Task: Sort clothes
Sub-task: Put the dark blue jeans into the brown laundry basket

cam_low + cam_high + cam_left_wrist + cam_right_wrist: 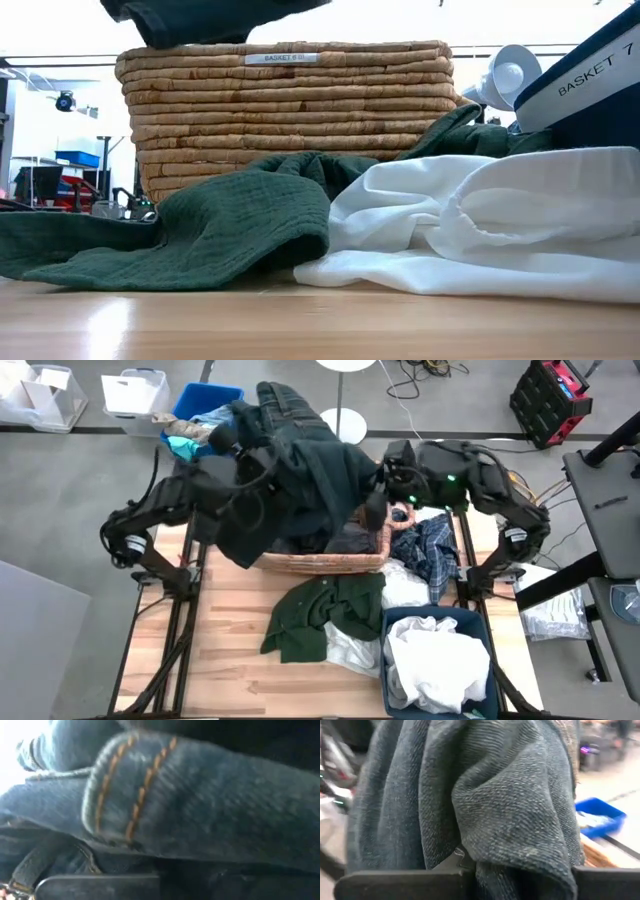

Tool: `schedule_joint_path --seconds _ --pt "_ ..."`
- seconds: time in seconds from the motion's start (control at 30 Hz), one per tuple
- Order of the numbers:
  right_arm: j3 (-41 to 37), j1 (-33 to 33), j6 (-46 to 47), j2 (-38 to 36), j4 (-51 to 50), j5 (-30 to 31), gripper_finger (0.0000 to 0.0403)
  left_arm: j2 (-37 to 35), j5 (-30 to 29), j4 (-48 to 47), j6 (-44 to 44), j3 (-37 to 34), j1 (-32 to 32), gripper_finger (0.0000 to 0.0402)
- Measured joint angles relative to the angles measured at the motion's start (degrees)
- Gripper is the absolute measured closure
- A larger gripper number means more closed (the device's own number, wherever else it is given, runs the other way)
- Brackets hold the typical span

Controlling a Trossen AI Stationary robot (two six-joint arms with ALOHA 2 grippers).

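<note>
- While both arms reached over the wicker basket (320, 563) at the far side of the surface (230, 630), we held one dark garment (310, 480) between us, lifted above the basket and draped down over its rim.
- Our left hand (243, 448) was closed on denim: its wrist view showed blue cloth with orange stitching (150, 785) pressed right against the camera.
- Our right hand (378, 500) was narrowed onto a fold of dark grey cloth (485, 805), pinched between its fingers.
- The long axis of the lifted bundle ran across the surface from left hand to right, so we judged that the next move depended on which way the two hands carried it together.
- Nearer the front lay a dark green shirt (320, 615) partly on a white one (480, 220), and a plaid shirt (430, 555) sat just beside the wicker basket on the right.
- A navy bin (478, 622) at the front right already held white clothes (435, 665); it lay nearer our right arm.
- A blue bin (195, 405) stood beyond the surface, nearer our left arm.
</note>
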Motion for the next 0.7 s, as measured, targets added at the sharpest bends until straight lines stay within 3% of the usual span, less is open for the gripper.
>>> schedule_joint_path --seconds 0.3,0.43,0.5,0.7 --pt "-0.11 -9.00 -2.52 2.90 -9.97 0.10 0.0350 0.04 7.47 -1.03 -5.99 -9.22 11.94 0.0389" --pt "-0.15 -11.38 -3.14 3.88 -15.92 0.03 0.0350 0.13 17.40 -3.57 -11.11 -11.98 15.00 0.0383" --pt "-0.20 -12.08 -3.30 4.51 -17.83 -0.03 0.0350 0.47 20.83 -5.37 -13.42 -12.61 15.87 0.0372" --pt "-0.24 -13.50 -4.17 6.67 -22.96 0.14 0.0350 2.14 22.39 -17.28 -11.48 -9.88 16.59 0.0324"
